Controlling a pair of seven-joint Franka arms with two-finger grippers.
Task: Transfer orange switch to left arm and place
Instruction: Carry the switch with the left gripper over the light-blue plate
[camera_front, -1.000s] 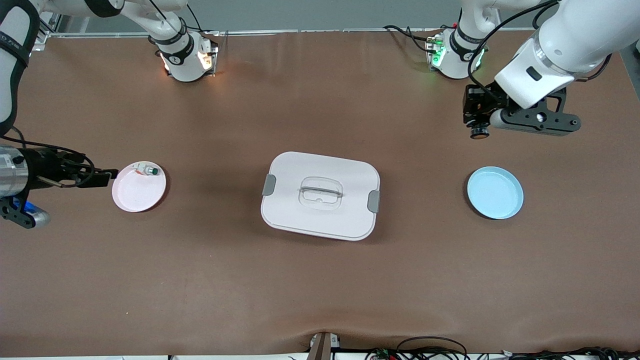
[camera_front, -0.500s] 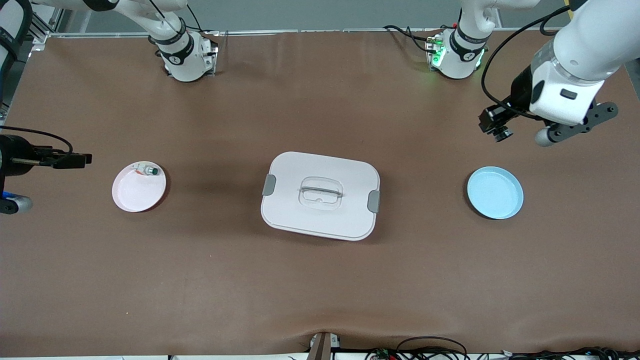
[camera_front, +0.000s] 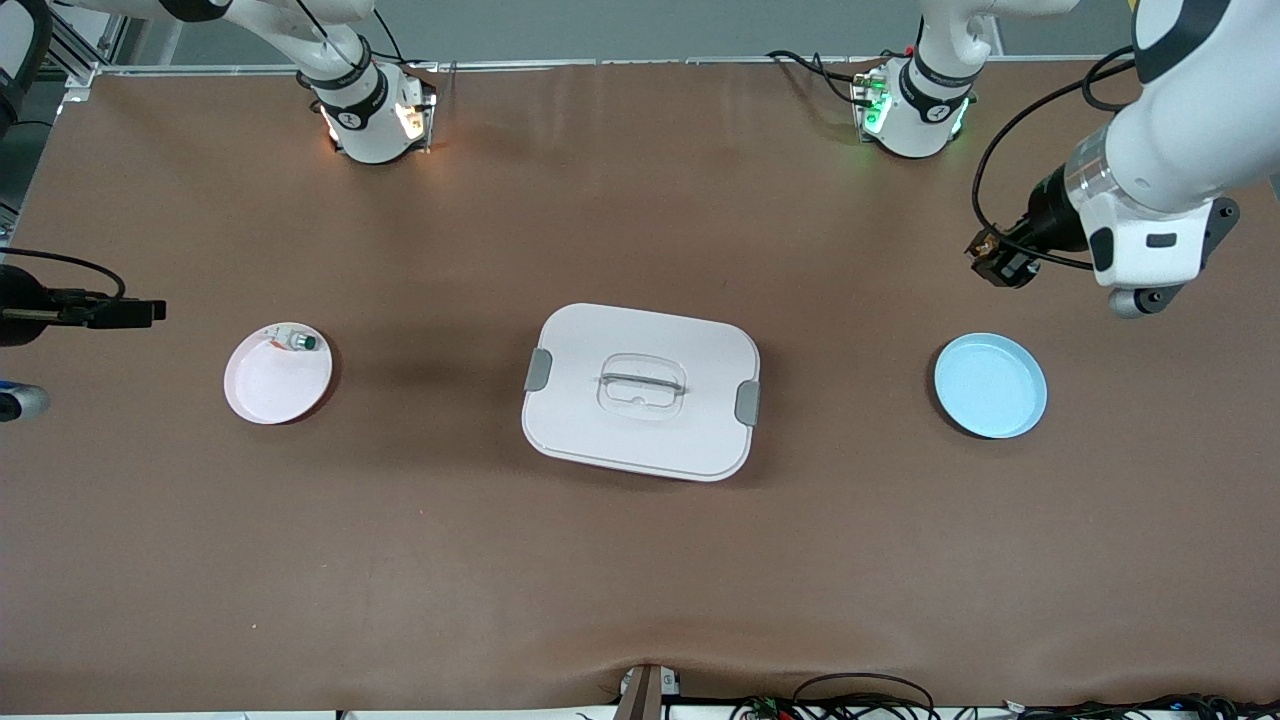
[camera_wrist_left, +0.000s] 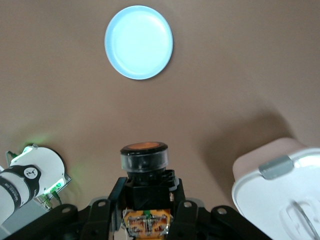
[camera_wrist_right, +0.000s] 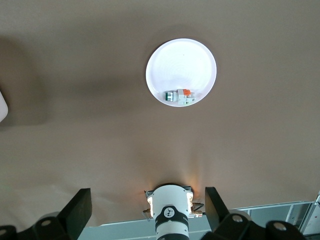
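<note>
We note the left hand (camera_wrist_left: 145, 212) clenched on the small black, orange-capped switch (camera_wrist_left: 145, 159) over bare worktop (camera_front: 640, 580), the round light-blue plate (camera_front: 990, 385) close below, while the released right hand (camera_front: 125, 313) waits.

The box (camera_front: 641, 391) stands mid-worktop (camera_front: 640, 560) between the pink plate (camera_front: 277, 375) and blue plate (camera_front: 990, 385). Bare worktop lies all around it.
</note>
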